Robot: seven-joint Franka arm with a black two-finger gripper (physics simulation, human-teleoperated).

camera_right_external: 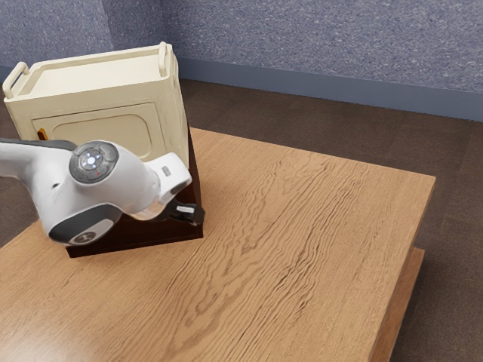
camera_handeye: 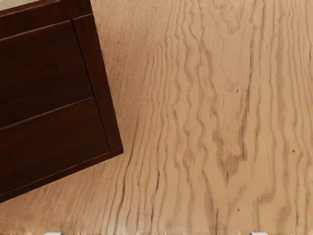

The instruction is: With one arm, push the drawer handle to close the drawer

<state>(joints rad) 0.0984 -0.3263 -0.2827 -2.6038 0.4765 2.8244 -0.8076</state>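
Nearby the claw (camera_right_external: 196, 214) sit drawers (camera_handeye: 46, 73).

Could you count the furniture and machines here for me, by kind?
Cream rectangular cabinet with two top handles: 1
Dark red-brown wooden drawer unit: 1
Light-brown wood-grained table: 1
White-and-black jointed robot arm: 1
Total: 4
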